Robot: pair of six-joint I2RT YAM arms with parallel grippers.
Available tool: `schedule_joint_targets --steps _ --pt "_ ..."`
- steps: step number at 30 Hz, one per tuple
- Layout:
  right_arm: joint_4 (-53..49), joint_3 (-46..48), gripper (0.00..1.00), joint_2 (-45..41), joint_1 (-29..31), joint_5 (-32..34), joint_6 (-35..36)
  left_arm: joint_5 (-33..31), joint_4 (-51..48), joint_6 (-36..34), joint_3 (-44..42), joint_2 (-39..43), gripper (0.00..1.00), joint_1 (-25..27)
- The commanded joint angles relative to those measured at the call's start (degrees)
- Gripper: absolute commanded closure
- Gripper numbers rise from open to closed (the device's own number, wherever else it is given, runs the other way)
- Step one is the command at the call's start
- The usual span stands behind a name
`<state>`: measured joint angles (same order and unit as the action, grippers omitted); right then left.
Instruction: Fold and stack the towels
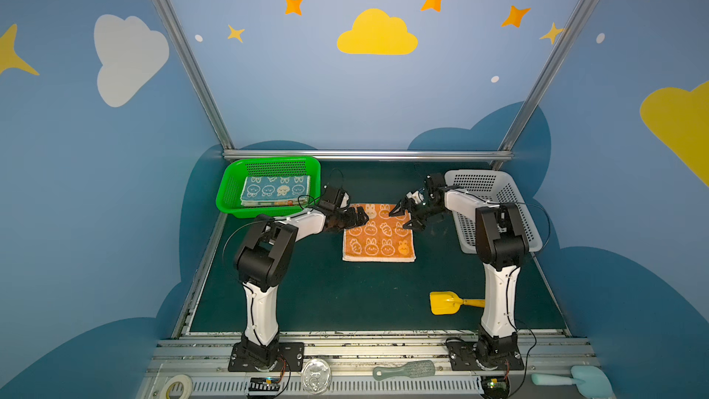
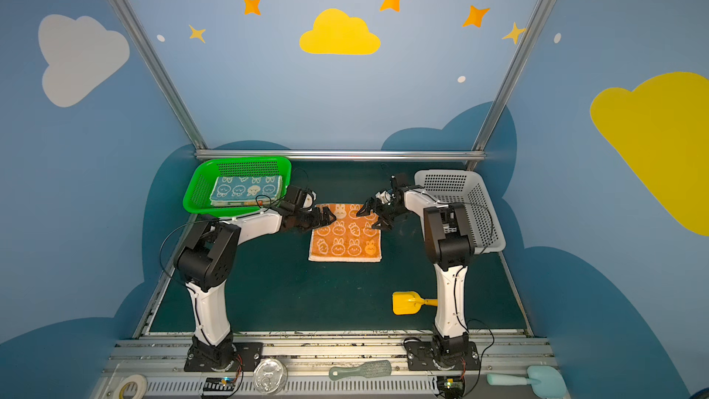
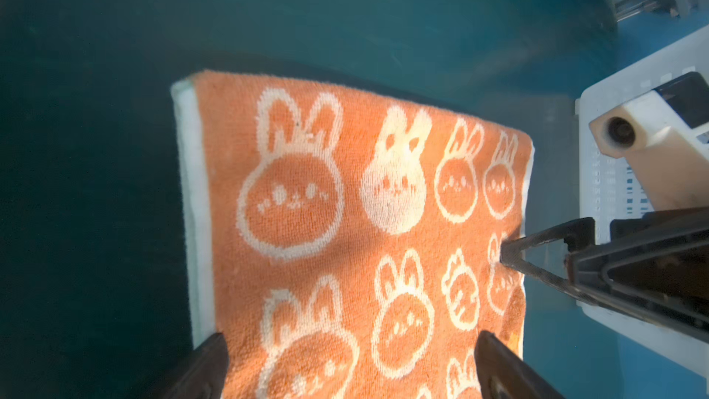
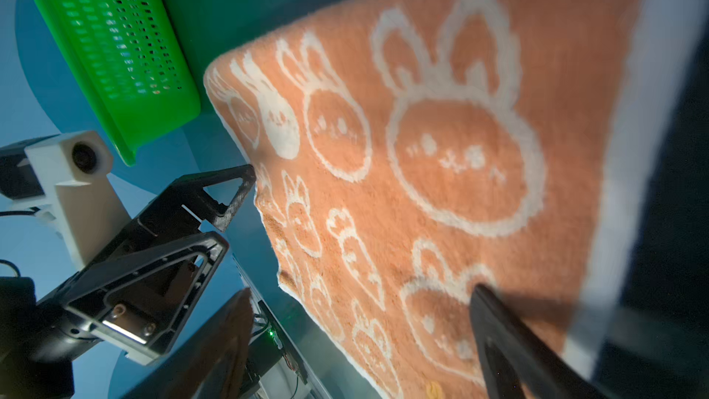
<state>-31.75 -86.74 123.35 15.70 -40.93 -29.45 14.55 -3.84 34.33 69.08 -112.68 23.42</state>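
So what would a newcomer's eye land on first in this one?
The orange towel printed with rabbits, lying flat mid-table, with the open left gripper and open right gripper near its far corners. Next, the green basket at far left, holding a folded stack topped by a blue towel.

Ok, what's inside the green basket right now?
Inside the green basket lies a folded blue towel with rabbit faces, topping a small stack. Only thin edges of the layers beneath show at the near side; their prints and count are covered.
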Motion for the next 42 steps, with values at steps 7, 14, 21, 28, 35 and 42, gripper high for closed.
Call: schedule_joint_targets --steps 7,14,21,28,35,42 --pt "-3.6 12.4 0.11 -2.3 2.9 7.0 -0.1 -1.6 -6.9 2.0 -8.4 2.4 0.0 2.2" --pt "-12.8 3.6 0.12 -8.7 2.5 11.1 3.7 -5.8 -14.9 -4.3 2.5 4.7 0.0 0.4" --pt "-25.9 -19.1 0.17 0.0 0.0 18.9 10.3 -7.0 -19.7 -8.3 13.4 1.3 0.0 -2.5" --pt "-32.6 -36.0 0.27 11.5 -1.0 22.9 15.2 -4.5 -22.8 -11.1 19.7 -4.8 0.0 -2.8" --pt "-33.6 -41.6 0.4 17.5 -0.9 25.0 19.8 -3.1 -22.5 -11.9 20.4 -6.8 0.0 -2.9" --pt "-33.2 -43.2 0.43 20.5 -0.2 25.8 21.7 -2.3 -22.2 -11.7 20.6 -8.0 0.0 -3.3"
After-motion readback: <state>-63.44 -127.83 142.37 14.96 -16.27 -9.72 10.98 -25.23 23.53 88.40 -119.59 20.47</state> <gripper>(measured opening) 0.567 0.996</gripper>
